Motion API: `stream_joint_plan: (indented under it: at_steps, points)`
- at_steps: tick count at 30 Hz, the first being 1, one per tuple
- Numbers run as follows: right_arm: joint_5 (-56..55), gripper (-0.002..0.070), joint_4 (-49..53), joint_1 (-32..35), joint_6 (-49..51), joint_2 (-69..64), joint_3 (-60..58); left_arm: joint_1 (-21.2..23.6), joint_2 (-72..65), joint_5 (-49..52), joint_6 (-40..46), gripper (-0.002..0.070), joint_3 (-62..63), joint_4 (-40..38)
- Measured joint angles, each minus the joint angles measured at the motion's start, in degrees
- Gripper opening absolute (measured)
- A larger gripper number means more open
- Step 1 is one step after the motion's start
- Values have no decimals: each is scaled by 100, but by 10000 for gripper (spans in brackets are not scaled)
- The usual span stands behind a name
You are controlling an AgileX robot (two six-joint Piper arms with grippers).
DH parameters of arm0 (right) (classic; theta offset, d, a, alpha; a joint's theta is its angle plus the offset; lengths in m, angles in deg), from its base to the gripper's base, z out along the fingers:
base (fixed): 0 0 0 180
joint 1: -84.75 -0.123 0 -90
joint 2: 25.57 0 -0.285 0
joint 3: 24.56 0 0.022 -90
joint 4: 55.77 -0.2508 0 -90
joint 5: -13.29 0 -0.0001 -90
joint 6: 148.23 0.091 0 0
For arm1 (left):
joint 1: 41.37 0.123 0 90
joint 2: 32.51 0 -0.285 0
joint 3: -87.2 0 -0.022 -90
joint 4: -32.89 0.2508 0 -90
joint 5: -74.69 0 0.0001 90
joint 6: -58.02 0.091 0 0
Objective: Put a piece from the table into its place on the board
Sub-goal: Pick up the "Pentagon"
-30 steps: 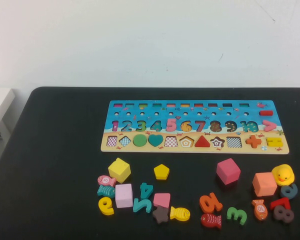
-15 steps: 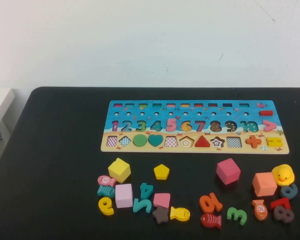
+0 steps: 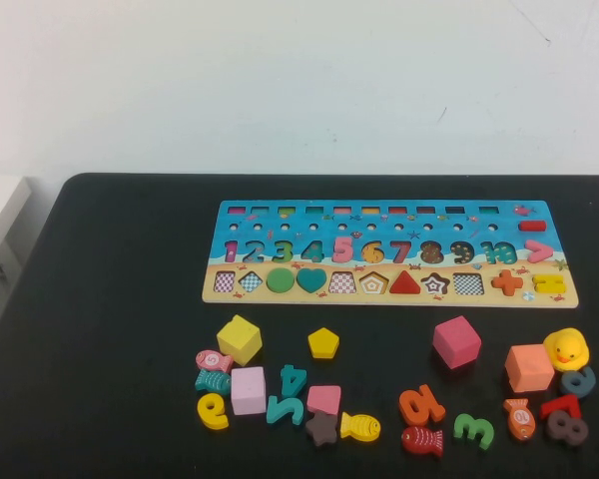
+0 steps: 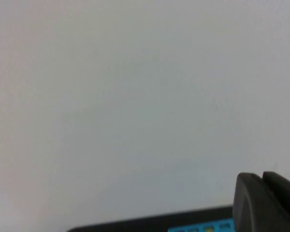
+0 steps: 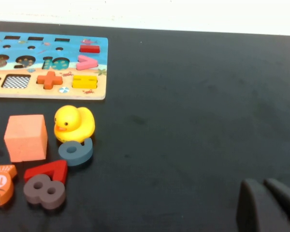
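Nothing on the table moved; piece far from fingers

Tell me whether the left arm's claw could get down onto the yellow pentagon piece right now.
Probably yes. The yellow pentagon lies flat on the black table, apart from the yellow cube and other pieces, nothing above it. The left claw is shut, raised facing the wall; the right claw looks shut too.

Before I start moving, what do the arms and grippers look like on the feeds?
Little shows. In the high view neither arm appears. The left gripper shows in its wrist view as two matte black, rounded fingers pressed together. The right gripper shows the same in its own view: black, smooth, blunt-tipped fingers side by side. No cables, markings or labels are visible.
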Motion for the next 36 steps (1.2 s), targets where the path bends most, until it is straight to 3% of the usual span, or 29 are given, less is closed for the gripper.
stream_joint_plan:
  at_steps: [3, 13, 16, 21, 27, 36]
  points:
    - [0, 19, 0, 0, 0, 0, 0, 0, -790, 483, 292, -1, 454, -49]
    - [0, 19, 0, 0, 0, 0, 0, 0, -2979, 7, 628, -1, 752, -701]
    - [0, 19, 0, 0, 0, 0, 0, 0, -3694, 171, 1178, -1, 793, -701]
    - [0, 19, 0, 0, 0, 0, 0, -66, -5230, 820, 1247, -1, 1356, -806]
    - [0, 19, 0, 0, 0, 0, 0, -753, -7128, 1776, 830, -1, 2496, -776]
    - [0, 19, 0, 0, 0, 0, 0, -2149, -9080, 2219, -1204, 41, 4085, 853]
